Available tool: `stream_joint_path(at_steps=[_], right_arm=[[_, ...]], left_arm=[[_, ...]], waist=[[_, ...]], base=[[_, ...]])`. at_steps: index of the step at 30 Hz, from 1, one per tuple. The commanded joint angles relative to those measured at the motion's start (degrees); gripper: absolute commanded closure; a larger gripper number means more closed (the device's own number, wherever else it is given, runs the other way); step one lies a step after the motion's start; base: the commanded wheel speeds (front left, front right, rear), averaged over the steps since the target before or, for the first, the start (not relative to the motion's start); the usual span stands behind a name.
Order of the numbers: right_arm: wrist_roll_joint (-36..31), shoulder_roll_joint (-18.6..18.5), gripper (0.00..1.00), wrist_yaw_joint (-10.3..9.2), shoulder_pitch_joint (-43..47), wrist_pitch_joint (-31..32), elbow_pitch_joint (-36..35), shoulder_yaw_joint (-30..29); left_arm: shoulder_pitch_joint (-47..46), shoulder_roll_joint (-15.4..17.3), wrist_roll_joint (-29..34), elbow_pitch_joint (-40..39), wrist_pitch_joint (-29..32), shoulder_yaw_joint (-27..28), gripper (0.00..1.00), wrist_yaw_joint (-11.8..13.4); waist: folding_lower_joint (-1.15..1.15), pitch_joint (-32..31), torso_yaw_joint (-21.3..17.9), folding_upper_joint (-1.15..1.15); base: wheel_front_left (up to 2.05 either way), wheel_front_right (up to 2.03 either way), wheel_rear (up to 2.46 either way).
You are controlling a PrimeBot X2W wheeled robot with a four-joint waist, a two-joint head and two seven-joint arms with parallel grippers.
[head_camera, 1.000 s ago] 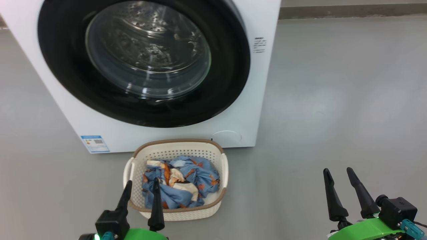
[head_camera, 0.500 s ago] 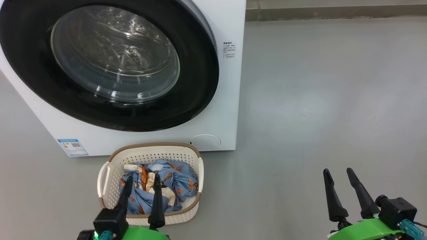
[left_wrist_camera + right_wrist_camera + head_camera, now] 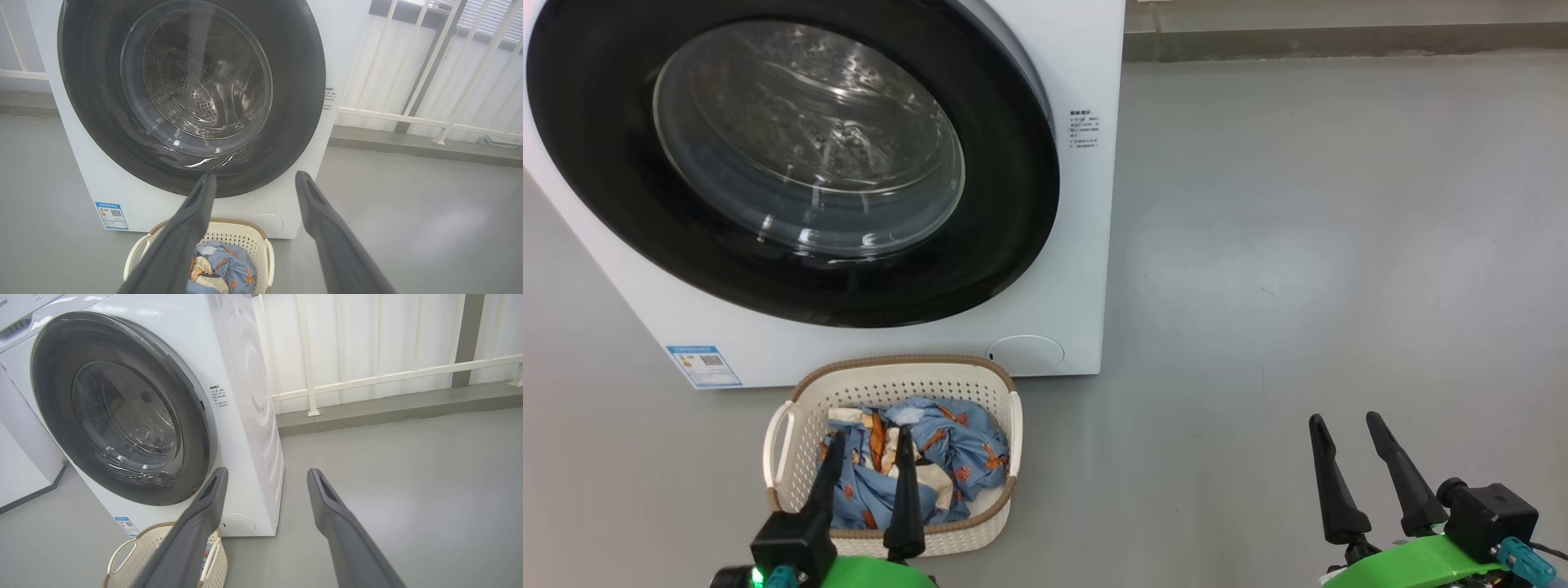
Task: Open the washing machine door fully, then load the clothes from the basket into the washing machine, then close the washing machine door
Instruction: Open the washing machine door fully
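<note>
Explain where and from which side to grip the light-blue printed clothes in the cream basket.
Probably pinch a raised fold atop the crumpled light-blue printed clothes, coming from above: the cream perforated plastic basket walls them in on every side.

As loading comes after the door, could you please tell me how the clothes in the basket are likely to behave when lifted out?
The clothes lie crumpled in soft folds, so they will probably be floppy and drape from a grip. They look bunched together, so one pinch may drag several layers. The perforated basket looks light, so it might shift.
</note>
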Motion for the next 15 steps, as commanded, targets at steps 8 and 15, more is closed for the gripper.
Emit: stream_joint_path(at_steps=[8, 15], right_arm=[[-0.2, -0.5, 0.0, 0.1, -0.1, -0.7, -1.3, 2.0], [-0.1, -0.5, 0.0, 0.1, 0.0, -0.7, -1.4, 1.9]], left_arm=[[-1.0, 0.3, 0.6, -0.9, -0.4, 1.5, 0.0, 0.0], [-0.6, 0.3, 0.6, -0.7, -0.4, 1.6, 0.0, -0.1]], waist=[[0.0, -0.4, 0.2, 0.0], [0.0, -0.8, 0.3, 0.0]], base=[[0.0, 0.0, 0.0], [0.0, 0.0, 0.0]])
